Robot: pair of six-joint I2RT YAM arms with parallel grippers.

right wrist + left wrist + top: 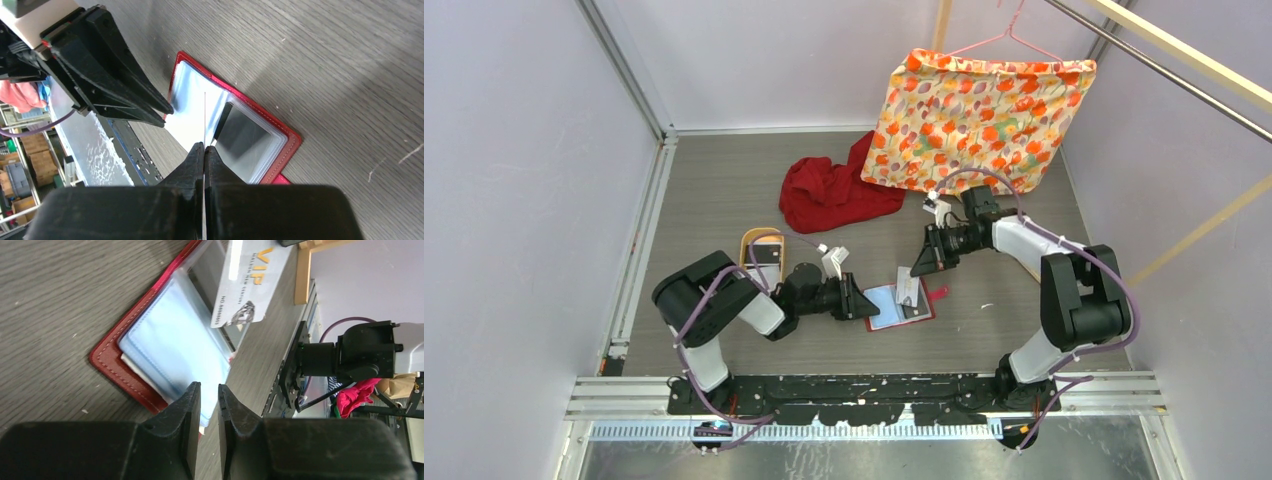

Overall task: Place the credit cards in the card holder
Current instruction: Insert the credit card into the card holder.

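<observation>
The red card holder (921, 316) lies open on the table, its clear pockets up; it also shows in the left wrist view (116, 367) and the right wrist view (291, 143). My right gripper (920, 264) is shut on a whitish VIP credit card (907, 288) and holds it on edge over the open holder. The card shows face-on in the left wrist view (248, 285) and as a thin line in the right wrist view (204, 117). My left gripper (870, 301) is slightly open and empty at the holder's near-left edge (209, 390). More cards (767, 250) lie in the tan tray.
The tan oval tray (748, 240) sits beyond my left arm. A red cloth (829, 190) lies at the back. A floral cloth (979, 115) hangs on a hanger at the back right. The holder's snap tab (938, 293) sticks out to the right.
</observation>
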